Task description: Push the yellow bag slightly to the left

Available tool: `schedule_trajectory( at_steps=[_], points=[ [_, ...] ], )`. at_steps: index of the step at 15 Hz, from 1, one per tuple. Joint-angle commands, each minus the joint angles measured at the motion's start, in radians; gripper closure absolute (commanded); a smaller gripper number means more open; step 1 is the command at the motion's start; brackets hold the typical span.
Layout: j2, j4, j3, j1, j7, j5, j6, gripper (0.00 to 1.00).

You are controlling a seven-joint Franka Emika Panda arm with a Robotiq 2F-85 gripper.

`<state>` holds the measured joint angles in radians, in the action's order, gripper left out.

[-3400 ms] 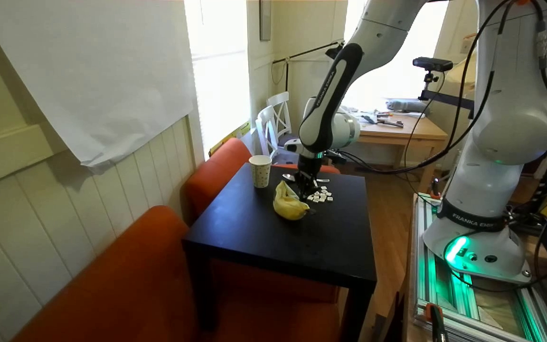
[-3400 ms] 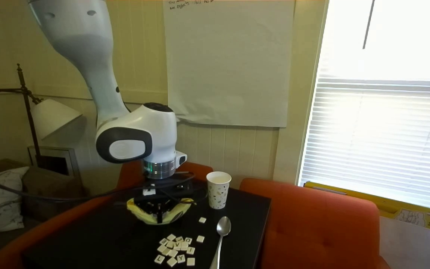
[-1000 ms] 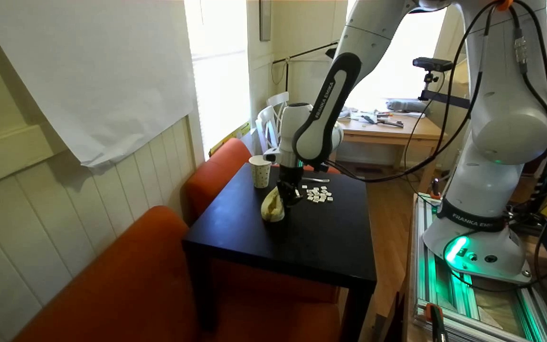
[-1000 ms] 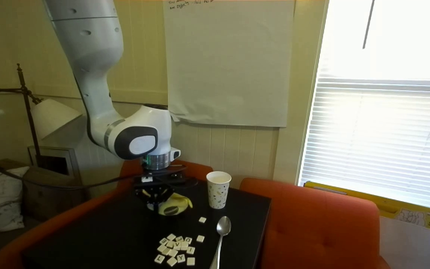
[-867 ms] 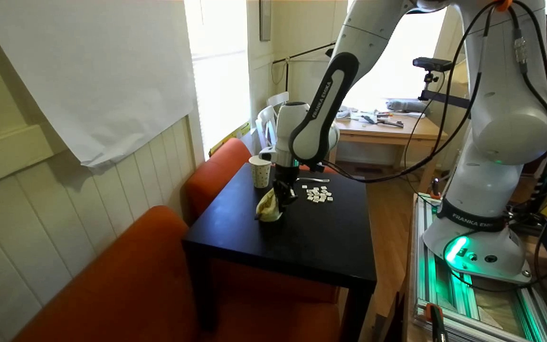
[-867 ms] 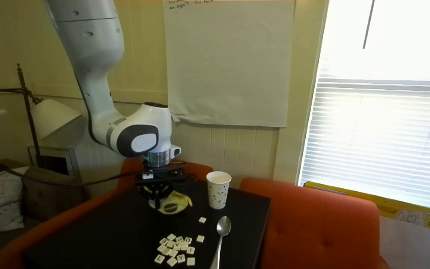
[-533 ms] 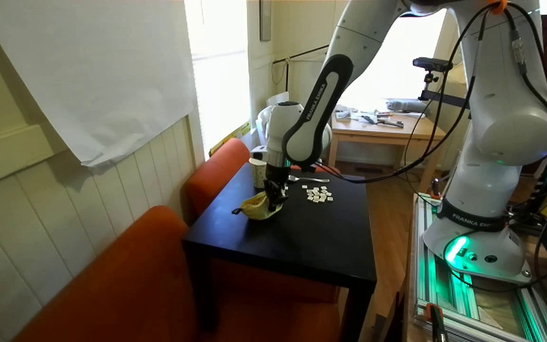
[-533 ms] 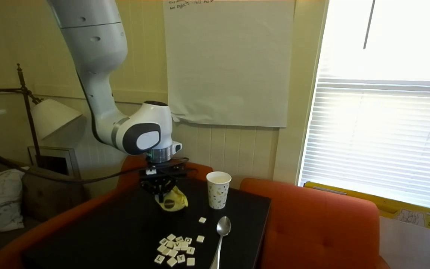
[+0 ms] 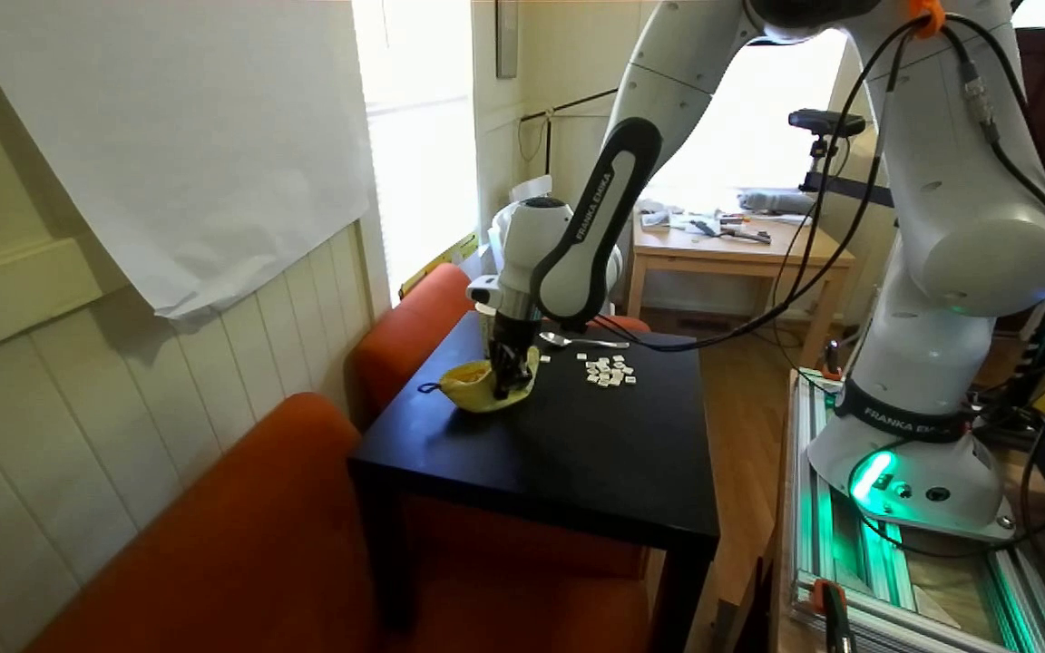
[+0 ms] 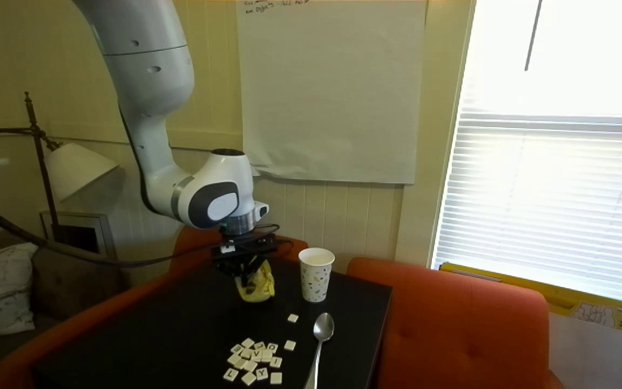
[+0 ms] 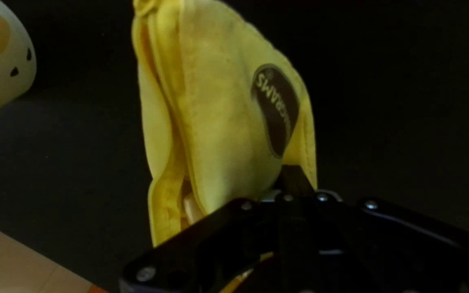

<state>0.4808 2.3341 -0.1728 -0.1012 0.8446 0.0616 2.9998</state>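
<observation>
The yellow banana-shaped bag (image 9: 473, 394) lies on the black table in both exterior views (image 10: 261, 287). It has a dark oval label and a partly open zip side in the wrist view (image 11: 222, 101). A dark loop (image 9: 429, 387) sticks out at its left end in an exterior view. My gripper (image 9: 504, 388) points down at the bag, also in an exterior view (image 10: 243, 282). In the wrist view the gripper (image 11: 296, 175) has its fingers together, with the tips against the bag's side and part of the bag behind them. No fabric shows between the fingers.
A white patterned paper cup (image 10: 315, 275) stands close to the bag; it shows at the wrist view's left edge (image 11: 2, 57). A spoon (image 10: 323, 328) and several letter tiles (image 10: 254, 354) lie on the black table (image 9: 577, 462). Orange chairs (image 9: 250, 526) stand around it.
In an exterior view the gripper and bag have moved left across the table. The bag has turned, so its loop end now points left. The cup, spoon and tiles have not moved.
</observation>
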Motion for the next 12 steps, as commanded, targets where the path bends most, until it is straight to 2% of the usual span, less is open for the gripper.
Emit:
schedule_trajectory(
  at_steps=[1,5,7,10,12],
  points=[
    [0.047,-0.04,0.016,0.01,-0.047,0.062,0.056,1.0],
    [0.063,-0.059,0.022,0.016,-0.072,0.096,0.081,1.0],
    [0.049,-0.052,0.009,0.004,-0.071,0.108,0.048,1.0],
    [-0.027,-0.005,-0.024,-0.028,-0.064,0.089,-0.093,1.0],
    [-0.086,0.025,-0.019,-0.028,-0.045,0.082,-0.22,1.0]
  ],
)
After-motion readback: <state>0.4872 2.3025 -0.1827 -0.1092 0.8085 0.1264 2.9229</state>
